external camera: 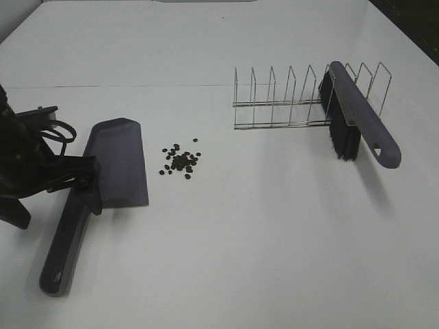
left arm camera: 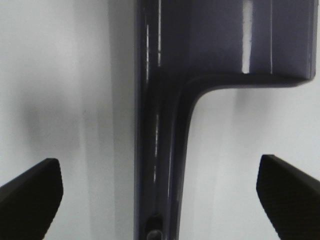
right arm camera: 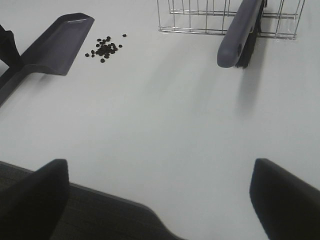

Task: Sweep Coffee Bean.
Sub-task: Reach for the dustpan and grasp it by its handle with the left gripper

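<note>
The coffee beans (external camera: 180,161) lie in a small loose cluster on the white table, just right of the grey dustpan (external camera: 120,161). The dustpan lies flat, its handle (external camera: 65,247) pointing toward the front. My left gripper (external camera: 86,179) is open and straddles the handle where it joins the pan; in the left wrist view the handle (left arm camera: 160,150) runs between the spread fingertips (left arm camera: 30,195) without touching them. My right gripper (right arm camera: 157,200) is open and empty above the table's front edge, far from the beans (right arm camera: 105,48) and the dustpan (right arm camera: 55,45).
A grey brush with black bristles (external camera: 357,116) leans in a wire rack (external camera: 281,103) at the back right; both show in the right wrist view, the brush (right arm camera: 240,35) and the rack (right arm camera: 200,20). The table's front edge borders dark floor (right arm camera: 100,220).
</note>
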